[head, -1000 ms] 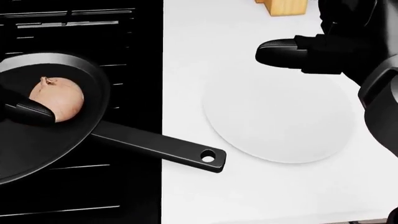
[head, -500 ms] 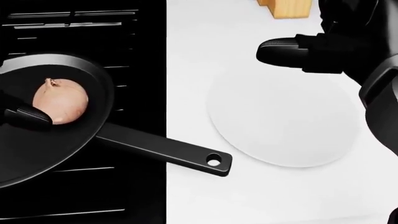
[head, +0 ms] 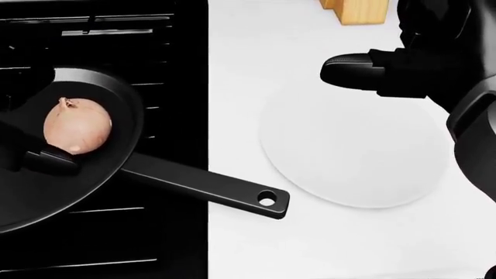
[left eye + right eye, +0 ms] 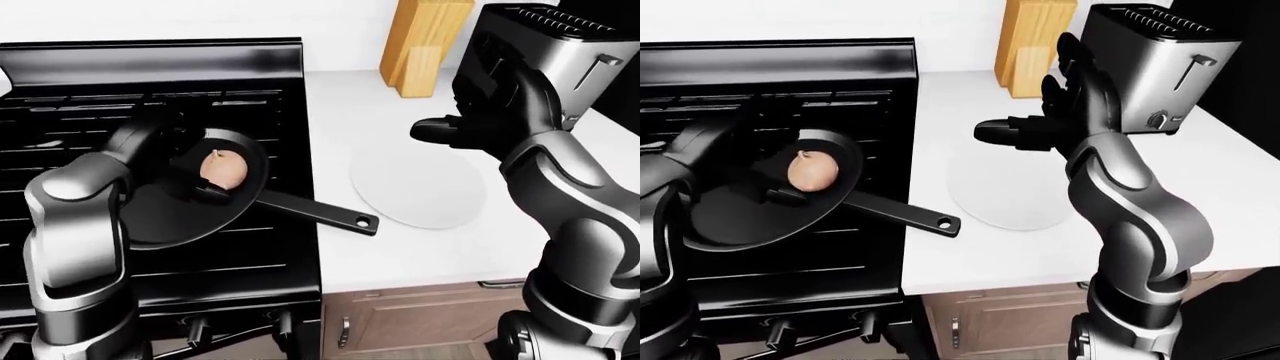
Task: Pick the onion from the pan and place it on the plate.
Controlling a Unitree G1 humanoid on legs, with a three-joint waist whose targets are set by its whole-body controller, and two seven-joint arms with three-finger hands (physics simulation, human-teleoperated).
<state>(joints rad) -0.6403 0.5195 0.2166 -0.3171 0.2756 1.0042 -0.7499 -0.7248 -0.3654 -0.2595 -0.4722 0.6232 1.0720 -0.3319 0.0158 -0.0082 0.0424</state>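
A pinkish-brown onion [image 3: 77, 126] lies in a black pan [image 3: 128, 104] on the stove, at the left of the head view. The pan's handle [image 3: 203, 186] points right toward a white plate [image 3: 353, 152] on the white counter. My left hand [image 4: 190, 178] is inside the pan, its open fingers [image 3: 48, 160] just left of and below the onion, not closed round it. My right hand [image 4: 1035, 112] is open with fingers spread and hovers over the plate's upper edge, holding nothing.
The black stove [image 4: 100, 97] fills the left side. A wooden knife block [image 4: 425, 45] and a metal toaster [image 4: 555, 45] stand at the top of the counter, beyond the plate. The counter's near edge [image 4: 420, 281] lies below the plate, with cabinet drawers under it.
The view has shifted slightly. My left finger has slid down in the view, now under the onion's lower left. The onion, pan and right hand have hardly moved.
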